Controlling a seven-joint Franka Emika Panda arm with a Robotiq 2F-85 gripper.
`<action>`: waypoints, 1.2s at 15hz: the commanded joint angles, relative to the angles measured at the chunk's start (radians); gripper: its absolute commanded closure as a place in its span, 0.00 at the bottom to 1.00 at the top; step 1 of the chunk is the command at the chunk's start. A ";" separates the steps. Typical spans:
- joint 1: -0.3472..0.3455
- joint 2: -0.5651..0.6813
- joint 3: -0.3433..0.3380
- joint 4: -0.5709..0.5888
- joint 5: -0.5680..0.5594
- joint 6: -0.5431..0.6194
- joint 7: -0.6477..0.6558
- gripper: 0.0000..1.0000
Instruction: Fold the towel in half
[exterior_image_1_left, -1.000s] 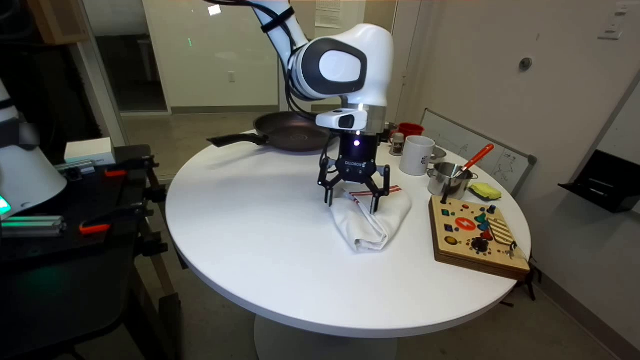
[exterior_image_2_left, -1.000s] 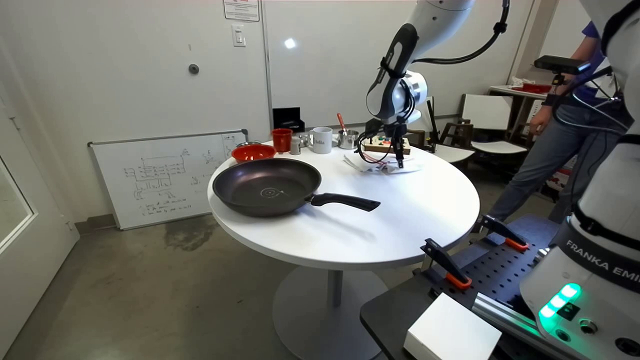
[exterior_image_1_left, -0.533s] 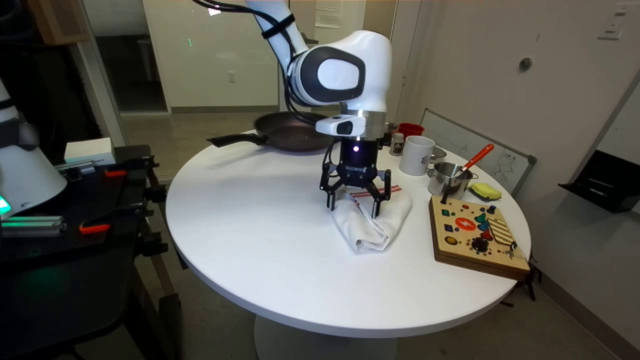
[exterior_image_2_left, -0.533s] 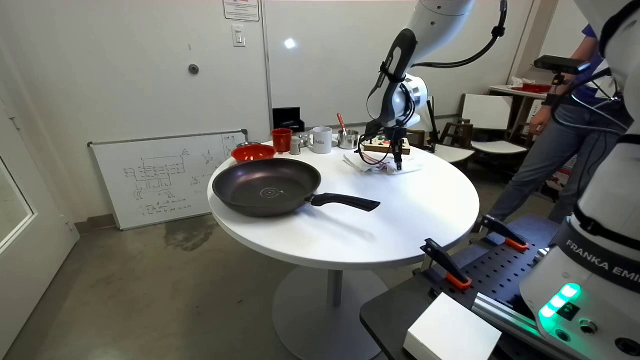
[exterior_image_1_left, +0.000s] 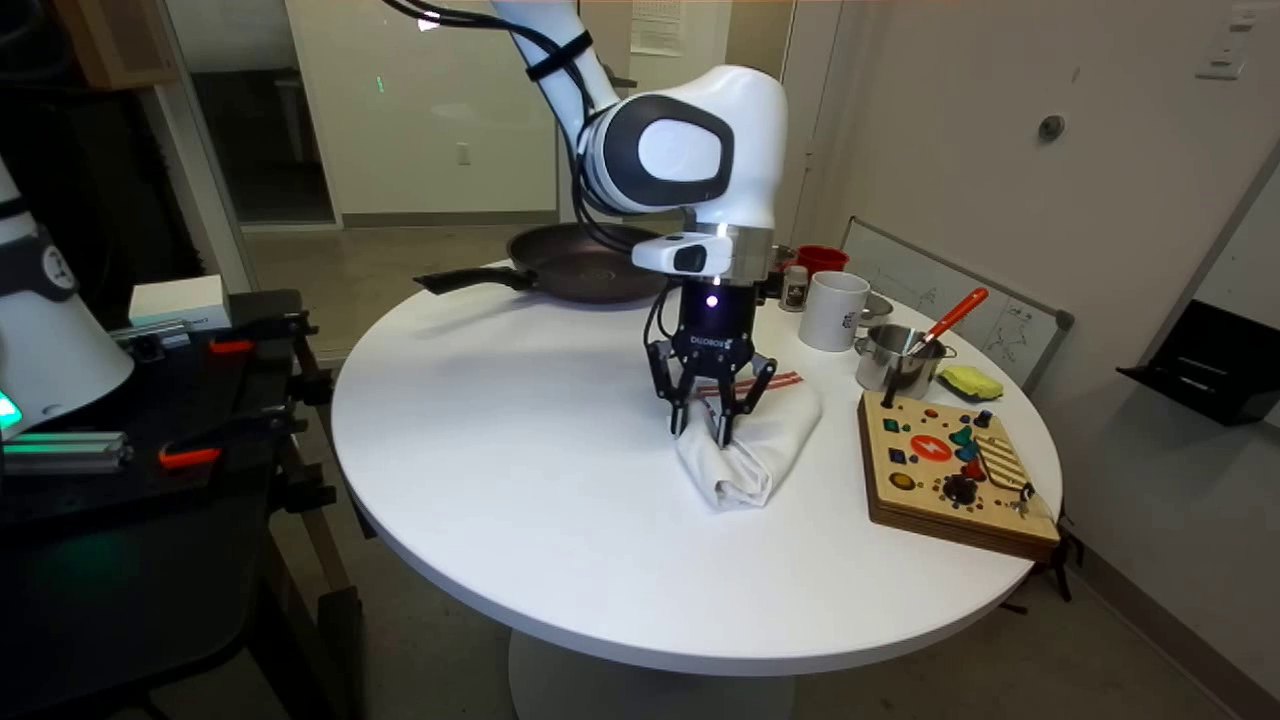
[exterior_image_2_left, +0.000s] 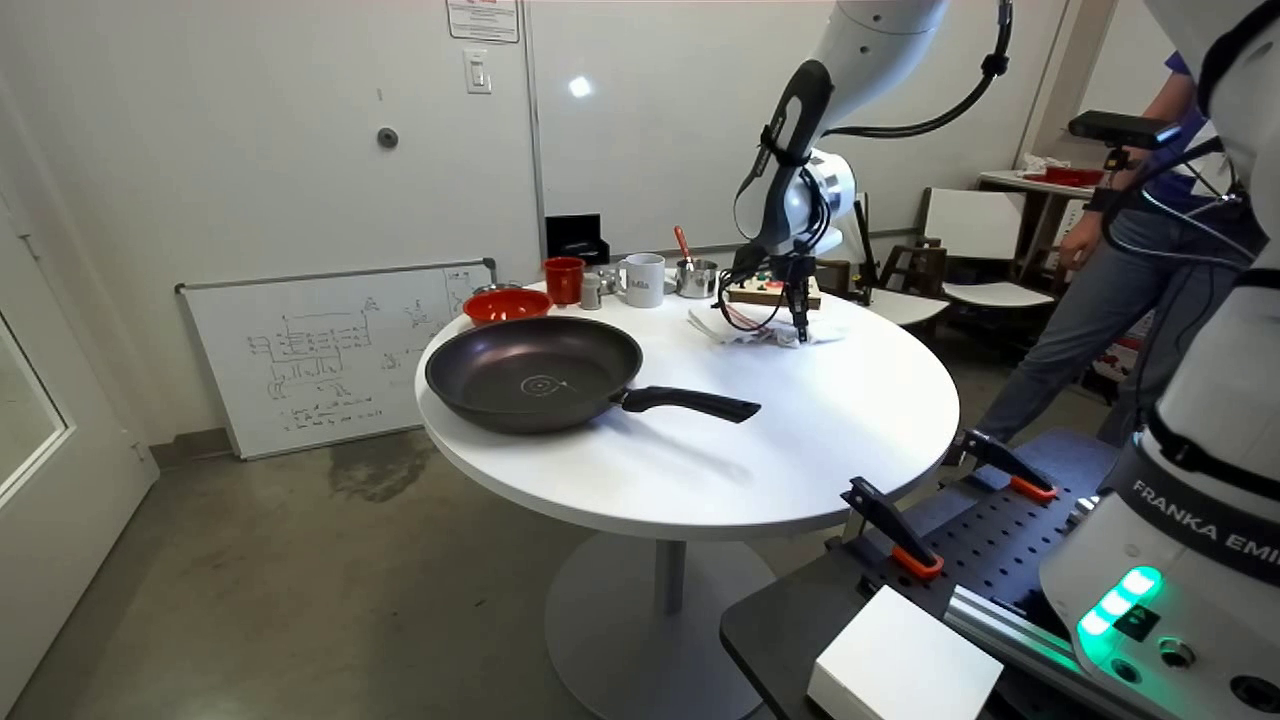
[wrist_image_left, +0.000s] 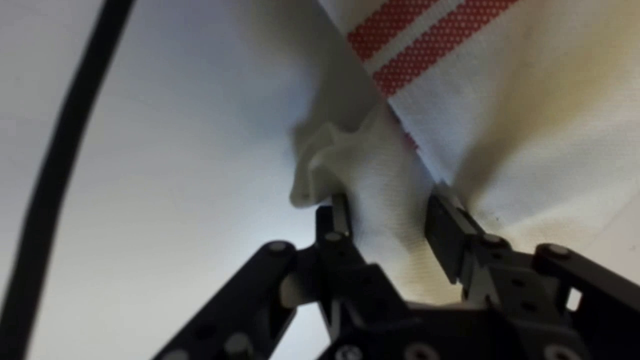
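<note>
On the left in an exterior view, a white box (exterior_image_1_left: 180, 303) sits apart from the round white counter (exterior_image_1_left: 520, 480). At the far side of the counter is a big dark frying pan (exterior_image_1_left: 585, 263), with its handle (exterior_image_1_left: 470, 280) pointing left. Next is the white robot arm (exterior_image_1_left: 750, 140). It reaches over the counter with its jaws aimed down at a slight tilt at the towel (exterior_image_1_left: 760, 455). The towel is white with some red on it. It lies on the counter, a bit right of the middle, rumpled and partly folded over. The jaws are at the left part of the towel. In the wrist view they stand part way apart, and some of the towel is in the gap between the two black fingers (wrist_image_left: 450, 245). I can't say if they pinch it. More to the right, at the far side, a little shaker (exterior_image_1_left: 793, 288) stands near a red cup (exterior_image_1_left: 822, 259). A white mug (exterior_image_1_left: 833, 312) stands upright just beside the shaker. Then there is a shiny metal pot (exterior_image_1_left: 878, 362), and a tool (exterior_image_1_left: 957, 312) with a red end leans in it. A yellow sponge (exterior_image_1_left: 970, 382) lies just beside the pot. Nearer, on the right, is a thick wooden board (exterior_image_1_left: 925, 500).
</note>
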 joint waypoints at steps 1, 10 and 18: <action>0.026 0.014 -0.046 0.067 -0.025 -0.109 -0.012 0.86; -0.037 0.006 -0.066 0.200 -0.111 -0.192 -0.361 0.96; -0.059 -0.029 -0.083 0.224 -0.203 -0.195 -0.595 0.96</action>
